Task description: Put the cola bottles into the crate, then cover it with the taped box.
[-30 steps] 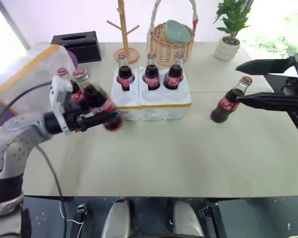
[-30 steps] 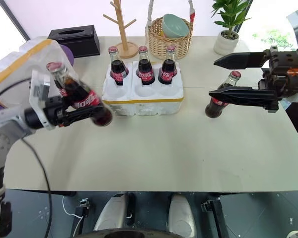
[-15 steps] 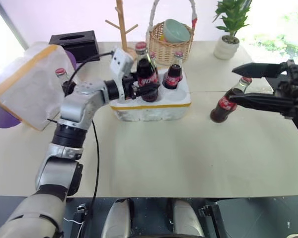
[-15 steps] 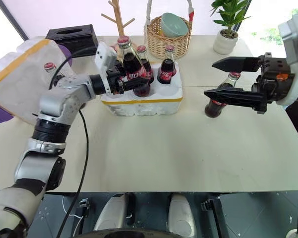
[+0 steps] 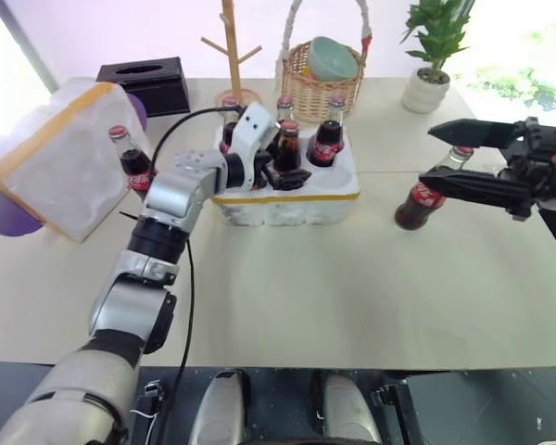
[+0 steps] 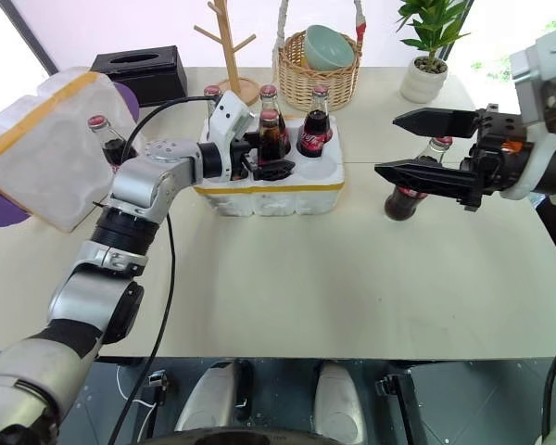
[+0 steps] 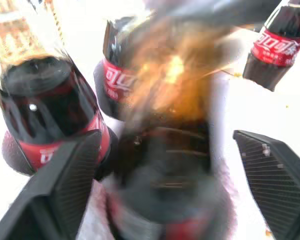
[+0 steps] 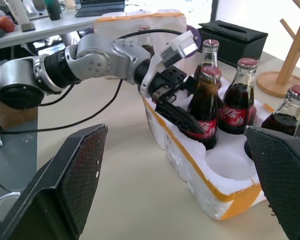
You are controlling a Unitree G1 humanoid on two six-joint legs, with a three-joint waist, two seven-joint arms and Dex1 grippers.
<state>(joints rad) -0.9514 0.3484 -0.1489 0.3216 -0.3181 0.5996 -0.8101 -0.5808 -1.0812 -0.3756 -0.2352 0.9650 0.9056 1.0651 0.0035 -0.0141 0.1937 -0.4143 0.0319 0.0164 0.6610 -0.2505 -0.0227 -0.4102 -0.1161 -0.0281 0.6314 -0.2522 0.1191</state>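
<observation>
1. Two black fingers (image 8: 176,114) of the left hand (image 6: 269,159) stand apart on either side of a bottle (image 6: 269,139) seated in the crate's (image 6: 301,188) front row; whether they touch it cannot be told.
2. Three more bottles stand in the back row: one (image 6: 210,100) partly behind the left arm, one (image 6: 269,97) at the middle and one (image 6: 315,120) on the right.
3. Right hand (image 6: 424,146), fingers spread wide and holding nothing, is high above the counter, clear of a fifth bottle (image 6: 403,197), which stands on the counter (image 6: 352,278) to the crate's right.
4. Sixth bottle (image 5: 132,162) stands just beside the taped box (image 5: 51,158), which sits tilted at the counter's left edge.
</observation>
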